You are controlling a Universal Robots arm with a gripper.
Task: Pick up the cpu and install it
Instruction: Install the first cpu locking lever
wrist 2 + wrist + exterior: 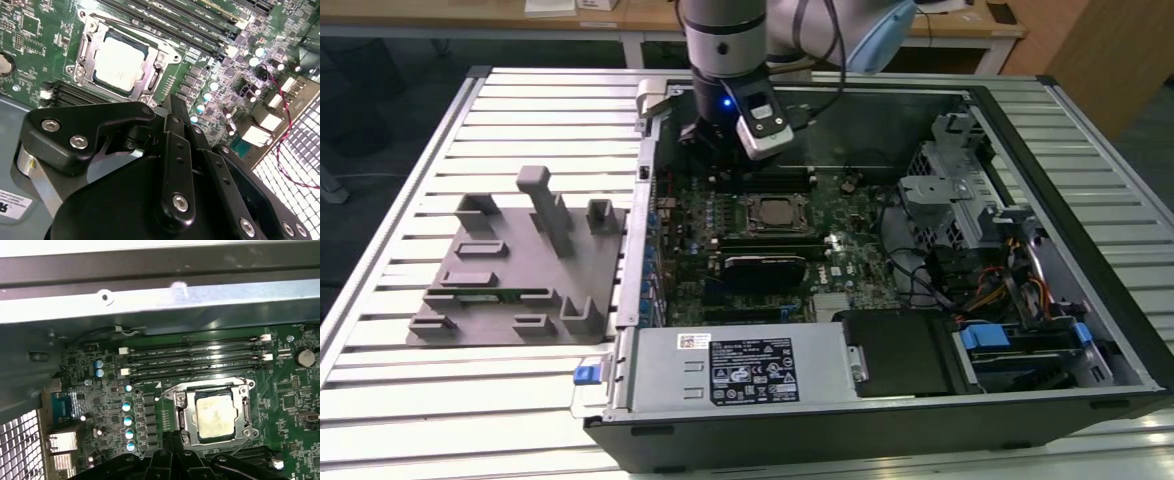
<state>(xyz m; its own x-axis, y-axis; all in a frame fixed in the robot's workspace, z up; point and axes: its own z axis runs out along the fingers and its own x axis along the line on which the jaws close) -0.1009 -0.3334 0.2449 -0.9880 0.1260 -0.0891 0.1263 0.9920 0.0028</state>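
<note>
Cpu lies in its socket, at 5 o'clock from the clenched, empty end effector in exterior view; a low dip could bump it & bend pins.

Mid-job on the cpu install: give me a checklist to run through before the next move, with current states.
1. cpu lies inside the socket frame: ok.
2. cpu looks flat, lid up, in both wrist views: ok.
3. gripper is apart from the cpu, beside the socket frame: ok.
4. Socket frame latched down over the cpu: cannot tell.
5. memory slots beside the socket frame have nothing lying across them: ok.
</note>
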